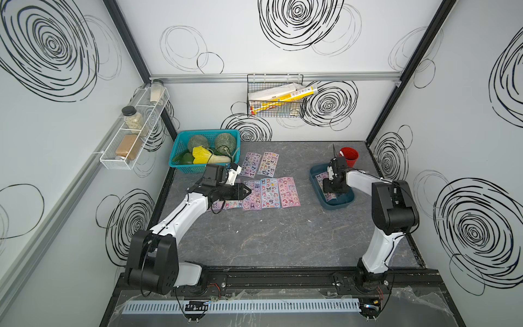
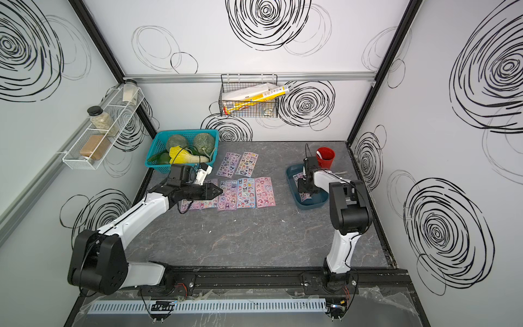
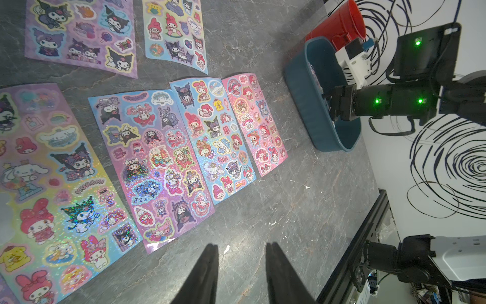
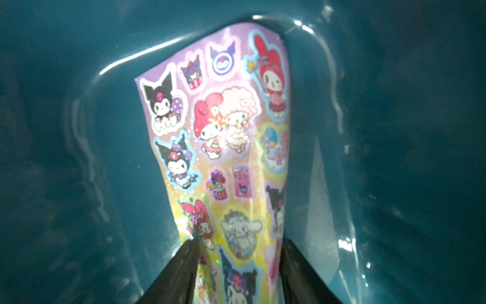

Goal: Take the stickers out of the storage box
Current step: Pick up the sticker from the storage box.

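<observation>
- stickers (image 1: 271, 192): several sheets flat on tabletop (image 1: 283, 240), 2 rows, well apart from storage box (image 1: 339, 205)
- 1 sheet (image 4: 223, 131) inside box, bowed
- right tool (image 4: 236, 242) closing on that sheet's long edges
- left tool (image 3: 242, 246) released, empty, above tabletop beside rows

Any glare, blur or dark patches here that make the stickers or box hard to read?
Right wrist view: box interior dim, glare streaks on its walls, sheet sharp at mid-length, soft nearest the lens. Left wrist view: stickers sparkle but read clearly. Both top views: even light, stickers too small to read.
</observation>
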